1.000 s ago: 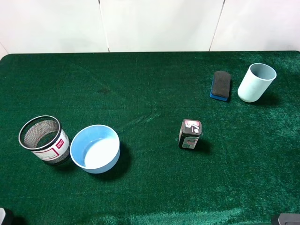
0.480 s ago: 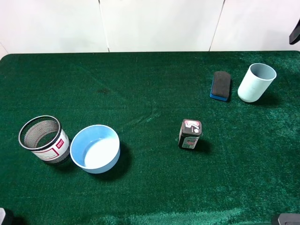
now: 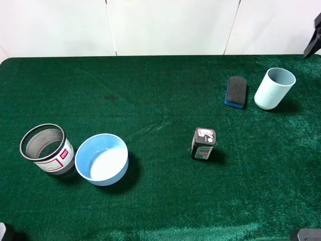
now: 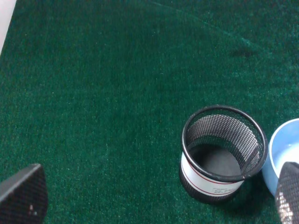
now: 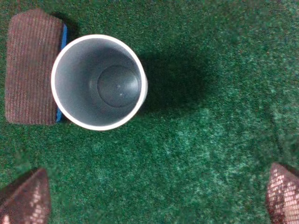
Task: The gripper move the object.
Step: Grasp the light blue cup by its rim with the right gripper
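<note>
The object, a tall pale light-blue cup (image 3: 274,88), stands upright at the far right of the green felt table (image 3: 160,100). In the right wrist view I look straight down into the cup (image 5: 99,81). My right gripper (image 5: 154,198) is open and empty, above the cup and apart from it, with its fingertips (image 5: 25,198) spread wide. A dark part of the right arm (image 3: 314,40) shows at the right edge of the high view. My left gripper (image 4: 156,193) is open and empty above the table's left side.
A black eraser with a blue base (image 3: 236,91) lies just left of the cup, also in the right wrist view (image 5: 32,65). A small dark tin (image 3: 203,143) stands mid-table. A black mesh cup (image 3: 46,149) and a wide blue bowl (image 3: 102,159) stand front left.
A dark part of the right arm has come into the high view at the upper right edge and has moved slightly lower. Nothing on the table has moved.
</note>
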Tool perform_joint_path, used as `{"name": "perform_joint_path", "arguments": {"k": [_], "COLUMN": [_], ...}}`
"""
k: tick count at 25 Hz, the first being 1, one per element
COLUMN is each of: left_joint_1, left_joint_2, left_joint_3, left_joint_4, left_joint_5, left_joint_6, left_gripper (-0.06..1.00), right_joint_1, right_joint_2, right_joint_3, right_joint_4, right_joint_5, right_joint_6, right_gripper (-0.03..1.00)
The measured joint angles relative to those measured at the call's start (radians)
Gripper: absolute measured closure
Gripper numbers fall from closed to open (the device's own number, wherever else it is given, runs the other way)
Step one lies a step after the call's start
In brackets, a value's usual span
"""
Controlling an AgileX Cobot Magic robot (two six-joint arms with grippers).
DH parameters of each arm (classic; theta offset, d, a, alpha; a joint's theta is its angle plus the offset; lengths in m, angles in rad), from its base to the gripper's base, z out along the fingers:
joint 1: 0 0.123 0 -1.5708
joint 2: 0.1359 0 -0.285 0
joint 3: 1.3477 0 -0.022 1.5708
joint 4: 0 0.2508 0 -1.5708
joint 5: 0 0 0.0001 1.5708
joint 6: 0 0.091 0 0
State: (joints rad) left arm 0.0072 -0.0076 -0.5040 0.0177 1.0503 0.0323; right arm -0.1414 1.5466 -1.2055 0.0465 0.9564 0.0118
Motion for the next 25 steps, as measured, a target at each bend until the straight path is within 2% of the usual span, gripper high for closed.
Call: {"name": "perform_joint_path", "arguments": {"k": [16, 25], "left_joint_1": [0.0, 0.0], "left_joint_2": [0.0, 0.0], "left_joint_3": [0.0, 0.0], "left_joint_4": [0.0, 0.0], "left_joint_5": [0.0, 0.0], "left_joint_6": [0.0, 0.0], "left_gripper": [-0.05, -0.05], "right_joint_1": [-0.039, -0.04], "right_joint_2": [0.18, 0.255], "right_joint_3": [0.0, 0.0], "right_joint_4": [0.013, 0.043], "right_joint_5": [-0.144, -0.168], "right_joint_6": [-0.03, -0.053], "right_gripper": [0.28, 0.28]}}
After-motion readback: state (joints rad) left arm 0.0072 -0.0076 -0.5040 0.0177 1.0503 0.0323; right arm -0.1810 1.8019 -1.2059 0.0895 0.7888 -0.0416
